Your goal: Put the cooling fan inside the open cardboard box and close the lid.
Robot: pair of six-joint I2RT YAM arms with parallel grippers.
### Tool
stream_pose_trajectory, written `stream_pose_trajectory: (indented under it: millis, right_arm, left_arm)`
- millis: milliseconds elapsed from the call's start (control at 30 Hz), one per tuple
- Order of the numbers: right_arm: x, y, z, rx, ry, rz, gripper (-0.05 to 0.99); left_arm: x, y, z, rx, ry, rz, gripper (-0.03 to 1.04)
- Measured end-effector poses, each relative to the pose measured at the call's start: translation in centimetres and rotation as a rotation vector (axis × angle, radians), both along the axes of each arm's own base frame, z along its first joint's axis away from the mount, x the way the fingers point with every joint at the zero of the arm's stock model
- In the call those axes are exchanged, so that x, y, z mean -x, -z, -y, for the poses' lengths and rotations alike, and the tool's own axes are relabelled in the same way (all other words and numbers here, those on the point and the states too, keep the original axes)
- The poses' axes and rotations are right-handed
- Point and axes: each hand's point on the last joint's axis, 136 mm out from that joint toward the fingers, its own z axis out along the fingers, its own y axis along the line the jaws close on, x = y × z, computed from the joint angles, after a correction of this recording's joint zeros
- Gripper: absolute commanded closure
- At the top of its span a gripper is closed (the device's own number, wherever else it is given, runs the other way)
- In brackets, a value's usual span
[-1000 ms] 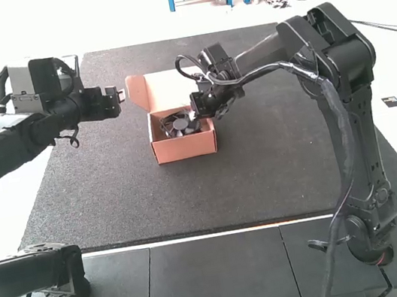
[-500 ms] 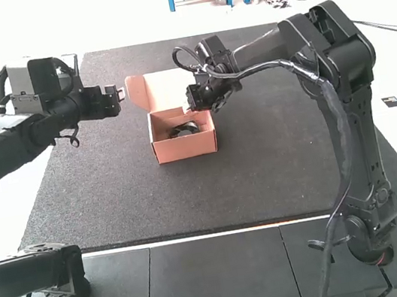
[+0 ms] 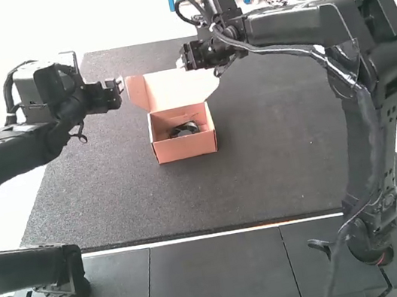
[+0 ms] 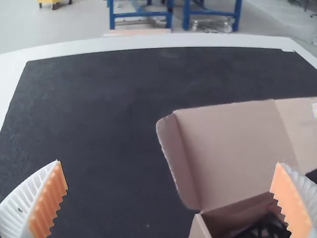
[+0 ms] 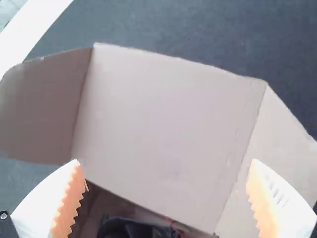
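The fan (image 3: 180,130) lies inside the box (image 3: 186,145). The lid (image 3: 166,90) stands upright, not closed. My left claw (image 3: 117,90) sits just beside the lid's left flap, fingers apart, holding nothing. My right claw (image 3: 187,56) hovers near the lid's top edge, fingers apart, holding nothing.

The high camera looks forward and down from well back, taking in the whole black mat (image 3: 114,193) around the cardboard box (image 3: 184,142). Both wrist cameras sit close to that box, each facing its raised lid (image 4: 233,144), which all three views share.
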Motion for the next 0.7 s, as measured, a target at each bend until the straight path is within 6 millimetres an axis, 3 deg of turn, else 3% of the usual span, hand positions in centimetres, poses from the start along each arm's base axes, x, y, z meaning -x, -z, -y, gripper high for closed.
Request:
stream_pose_trajectory:
  millis: [233,467,700]
  right_arm:
    - [-1.3,2.2,3.8,0.064,0.073,0.003,0.19]
    - [-2.0,2.9,4.1,0.085,0.083,0.043,0.20]
    - [-2.5,5.3,4.0,0.113,0.079,0.020,0.30]
  left_arm:
    - [-3.5,2.1,-2.3,-0.009,-0.070,-0.056,0.04]
    - [-5.0,1.8,-4.6,-0.001,-0.113,-0.048,0.04]
    - [-5.0,1.7,-4.6,0.004,-0.103,-0.046,0.04]
